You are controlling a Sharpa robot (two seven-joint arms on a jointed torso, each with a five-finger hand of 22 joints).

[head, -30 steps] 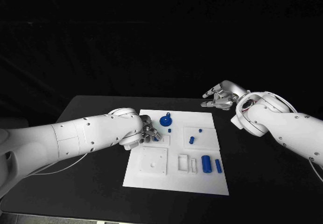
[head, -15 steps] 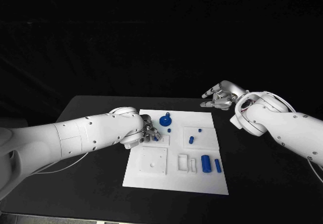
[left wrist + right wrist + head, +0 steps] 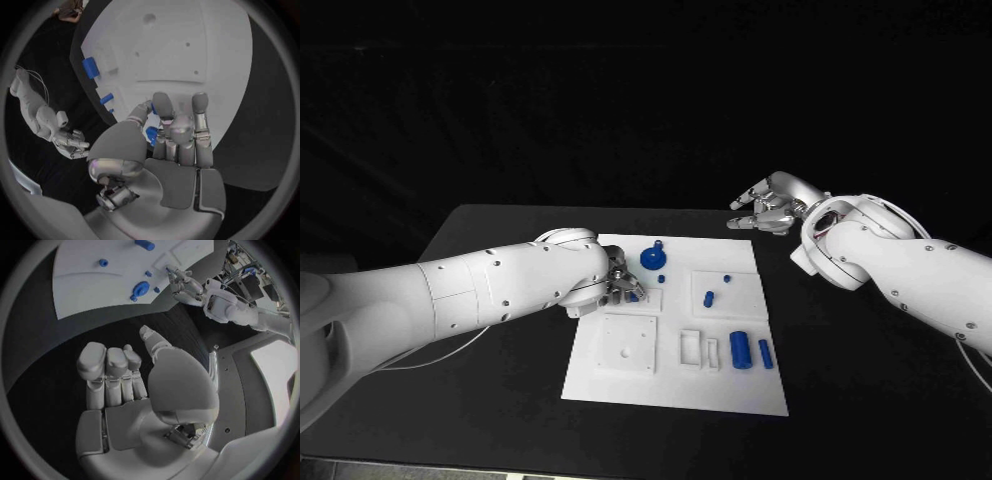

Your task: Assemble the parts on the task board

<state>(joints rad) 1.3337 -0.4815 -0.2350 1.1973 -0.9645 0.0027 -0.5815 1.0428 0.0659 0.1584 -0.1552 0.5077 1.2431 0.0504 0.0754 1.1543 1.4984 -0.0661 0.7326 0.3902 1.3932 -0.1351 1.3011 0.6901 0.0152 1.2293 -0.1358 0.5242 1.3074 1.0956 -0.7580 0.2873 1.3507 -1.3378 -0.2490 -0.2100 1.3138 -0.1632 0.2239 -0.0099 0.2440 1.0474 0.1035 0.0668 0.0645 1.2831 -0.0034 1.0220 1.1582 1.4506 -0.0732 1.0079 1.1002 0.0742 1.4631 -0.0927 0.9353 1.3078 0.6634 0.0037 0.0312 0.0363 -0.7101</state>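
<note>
While the left hand (image 3: 164, 131) pinched a small blue part (image 3: 150, 134) over the task board's (image 3: 675, 385) left edge, presumably for insertion, the right hand (image 3: 769, 207) waited empty and spread at upper right.

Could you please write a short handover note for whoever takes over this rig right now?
Left hand pinches a small blue part over the left side of the task board.
Right hand is open, holding nothing, over the table just beyond the board's far right corner.
On the board: a round blue part, a small blue peg, two blue cylinders side by side.
Done: one part picked up. Left: seat it, then the others.
</note>
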